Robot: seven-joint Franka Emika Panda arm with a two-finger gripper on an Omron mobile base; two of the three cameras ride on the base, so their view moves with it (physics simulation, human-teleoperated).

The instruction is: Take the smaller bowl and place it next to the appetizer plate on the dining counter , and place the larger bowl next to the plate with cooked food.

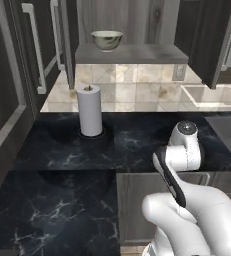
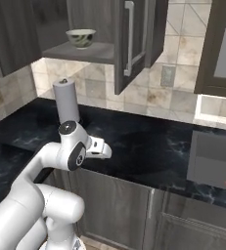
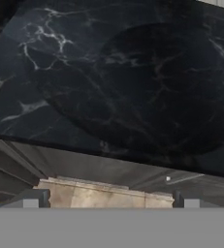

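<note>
Smaller bowl [image 1: 106,40] sits upright on the shelf [image 1: 132,53] of the open wall cabinet, towards that shelf's left end, and it is the landmark for everything else. The cabinet doors stand swung wide on either side of the shelf, so nothing blocks the front of the bowl. Below it and a little to the left, on the black worktop [image 1: 137,140], stands a paper towel roll [image 1: 90,110], upright on its holder.

The gripper [image 2: 101,148] hangs well below the bowl and nearer the robot, low over the front part of the worktop, with its fingers pointing mostly downward; the hand view looks onto marble and the cabinet fronts beneath. Its two fingertips stand far apart with nothing between them.

The relation that matters: the bowl lies up and away from the gripper, somewhat to the left. As I judge it, the hand has to rise past the towel roll and tilt toward the shelf before a grasp on the rim is possible. Being round, the bowl has no long axis.
</note>
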